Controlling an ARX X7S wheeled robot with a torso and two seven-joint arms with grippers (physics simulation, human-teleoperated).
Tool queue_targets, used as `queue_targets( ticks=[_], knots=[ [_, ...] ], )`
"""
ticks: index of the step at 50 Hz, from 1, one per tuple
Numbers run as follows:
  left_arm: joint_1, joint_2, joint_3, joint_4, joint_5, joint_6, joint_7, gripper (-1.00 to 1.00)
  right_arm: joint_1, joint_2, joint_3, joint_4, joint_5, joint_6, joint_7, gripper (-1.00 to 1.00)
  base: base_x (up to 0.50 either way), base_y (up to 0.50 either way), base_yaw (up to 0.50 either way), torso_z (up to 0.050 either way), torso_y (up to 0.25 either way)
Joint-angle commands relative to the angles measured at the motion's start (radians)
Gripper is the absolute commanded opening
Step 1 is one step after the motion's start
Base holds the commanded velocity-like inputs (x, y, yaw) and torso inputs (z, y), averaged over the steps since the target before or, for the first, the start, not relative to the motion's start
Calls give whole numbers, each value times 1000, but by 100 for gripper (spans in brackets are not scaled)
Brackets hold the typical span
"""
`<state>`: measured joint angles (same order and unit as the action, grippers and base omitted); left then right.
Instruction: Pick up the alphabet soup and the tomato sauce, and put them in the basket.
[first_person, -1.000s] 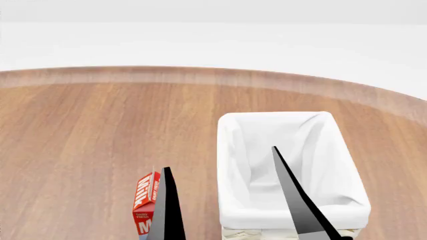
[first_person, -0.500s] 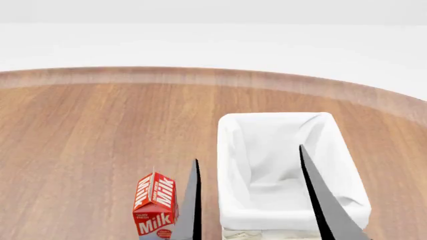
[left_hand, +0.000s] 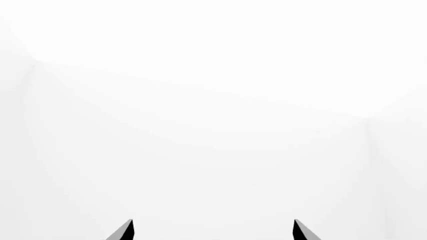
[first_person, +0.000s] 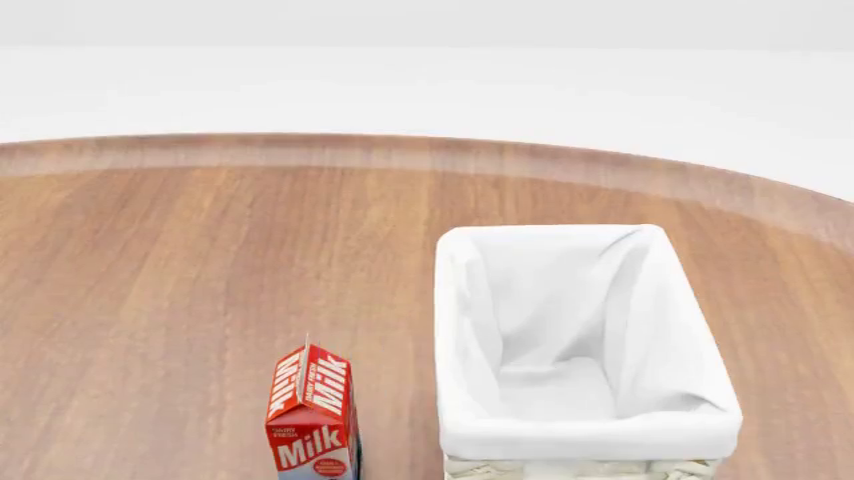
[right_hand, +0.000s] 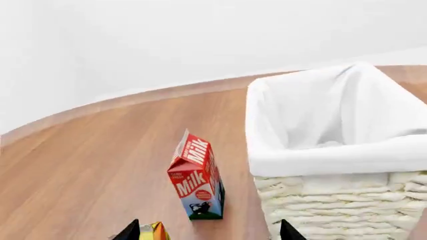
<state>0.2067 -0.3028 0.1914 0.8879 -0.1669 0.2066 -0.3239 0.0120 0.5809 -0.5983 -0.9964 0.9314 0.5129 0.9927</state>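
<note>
Search step: cream-white woven wicker basket (first_person: 587, 440) with white cloth lining stands empty beside the red milk carton (first_person: 311, 420); only part of one can is visible. Both grippers, left gripper (left_hand: 212, 231) and right gripper (right_hand: 208, 232), spread wide, must next locate a can.

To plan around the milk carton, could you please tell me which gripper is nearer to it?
Probably right: the right gripper has the milk carton just ahead of its fingertips; the left gripper faces only white, with no carton in view.

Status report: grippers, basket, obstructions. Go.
Both grippers open, holding nothing. Basket empty; only part of one can in sight. Milk carton upright beside basket, apart from it.
</note>
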Motion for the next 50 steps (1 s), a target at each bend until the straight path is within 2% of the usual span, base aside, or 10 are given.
queue_targets(
  ticks=[1, 3, 4, 12, 14, 19, 21, 25, 34, 50],
  knots=[
    [-4, -6, 4, 7, -1, -8, -7, 100, -11, 50, -77, -45, 316, 62, 298, 100, 0, 0, 0, 0, 0],
    [-5, -5, 9, 2, 6, -4, -6, 100, -77, 47, -99, -31, 227, 43, 261, 100, 0, 0, 0, 0, 0],
    [-4, -5, 12, 0, 7, -3, -5, 100, -62, 50, -110, -42, 285, 63, 318, 100, 0, 0, 0, 0, 0],
    [2, -6, 22, -4, 15, 7, -7, 100, -112, 63, -172, -49, 245, 70, 371, 100, 0, 0, 0, 0, 0],
    [0, -5, 23, -6, 16, 7, -8, 100, -166, 71, -190, -25, 167, 44, 326, 100, 0, 0, 0, 0, 0],
    [1, -7, 24, -4, 13, 6, -12, 100, -195, 87, -208, -23, 159, 35, 340, 100, 0, 0, 0, 0, 0],
    [5, -8, 28, -6, 21, 11, -10, 100, -255, 105, -214, 28, 89, -11, 285, 100, 0, 0, 0, 0, 0],
    [8, -8, 32, -11, 22, 17, -12, 100, -255, 134, -210, 15, 132, 16, 342, 100, 0, 0, 0, 0, 0],
    [8, -10, 35, -38, 20, 40, -11, 100, -401, 174, -225, 114, 37, -108, 226, 100, 0, 0, 0, 0, 0],
    [7, -17, 38, -38, 22, 41, -19, 100, -413, 198, -239, 123, 28, -105, 208, 100, 0, 0, 0, 0, 0]
  ],
)
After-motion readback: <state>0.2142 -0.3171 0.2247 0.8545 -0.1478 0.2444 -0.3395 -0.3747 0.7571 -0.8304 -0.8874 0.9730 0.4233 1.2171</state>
